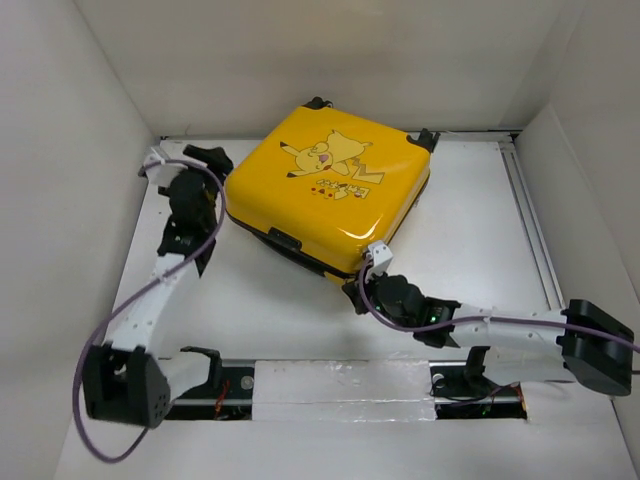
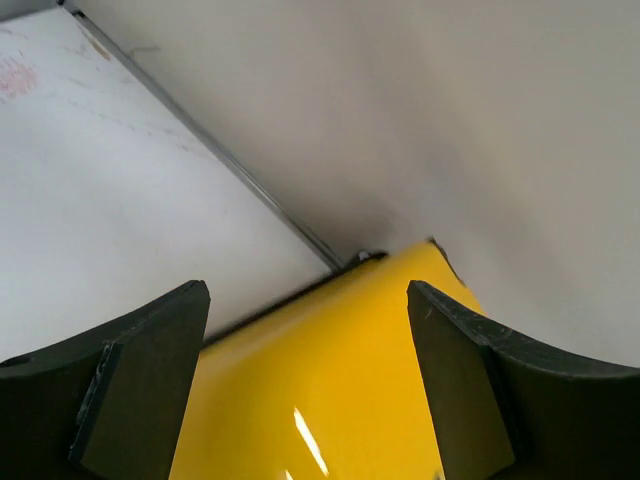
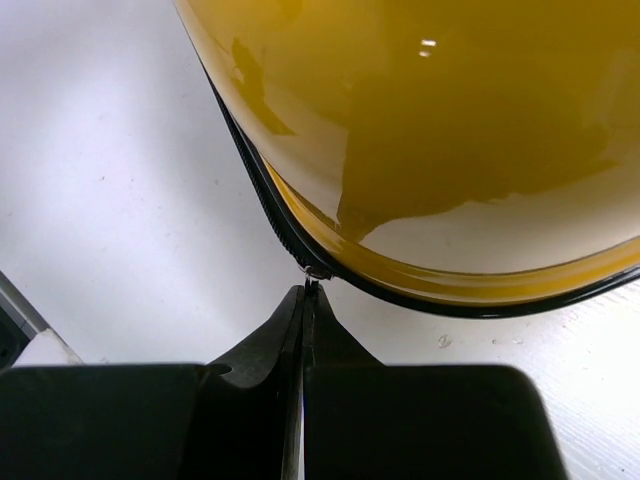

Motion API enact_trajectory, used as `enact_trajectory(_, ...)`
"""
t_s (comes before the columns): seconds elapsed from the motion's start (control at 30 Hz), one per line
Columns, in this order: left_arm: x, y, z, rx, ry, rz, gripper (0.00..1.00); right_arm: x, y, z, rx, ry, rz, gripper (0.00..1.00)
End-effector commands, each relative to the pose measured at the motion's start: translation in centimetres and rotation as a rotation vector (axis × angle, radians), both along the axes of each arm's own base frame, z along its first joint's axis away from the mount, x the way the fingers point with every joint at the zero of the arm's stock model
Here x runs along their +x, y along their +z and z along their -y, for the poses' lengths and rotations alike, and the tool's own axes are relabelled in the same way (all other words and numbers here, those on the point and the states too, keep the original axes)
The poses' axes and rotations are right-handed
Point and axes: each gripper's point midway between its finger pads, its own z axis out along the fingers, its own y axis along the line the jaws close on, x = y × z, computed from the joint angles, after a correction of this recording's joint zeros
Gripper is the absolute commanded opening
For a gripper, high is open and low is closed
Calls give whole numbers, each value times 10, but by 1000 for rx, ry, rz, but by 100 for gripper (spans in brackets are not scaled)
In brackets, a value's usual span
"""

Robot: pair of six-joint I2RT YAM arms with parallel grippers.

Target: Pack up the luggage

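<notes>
The right gripper, pressed together, is being pointed at the zip pull on the 6 o'clock corner of the luggage; whether the pull is being pinched cannot be told. The closed luggage is lying flat toward 12 o'clock on the bench. Its glossy shell is being judged stiff, slippery and probably light, best taken by the pull or the handle. The left gripper, spread, is hovering at 10 o'clock, with the walls crowding beyond.

tiny metal bit at right gripper tip by luggage seam, too small to name
</notes>
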Motion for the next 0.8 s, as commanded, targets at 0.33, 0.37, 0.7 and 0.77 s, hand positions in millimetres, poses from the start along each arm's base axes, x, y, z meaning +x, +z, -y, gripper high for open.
enact_trajectory(0.33,88,-109,7,-196,-270,-218,73,-24,22,-54,14,181,2,0)
enact_trajectory(0.37,90,-109,13,-196,-290,-212,73,-22,19,-58,-6,187,7,0)
enact_trajectory(0.7,67,-134,54,-207,-401,-237,72,-1,60,-128,15,277,113,0)
enact_trajectory(0.77,63,-132,57,-210,-421,-234,72,2,58,-140,-2,295,124,0)
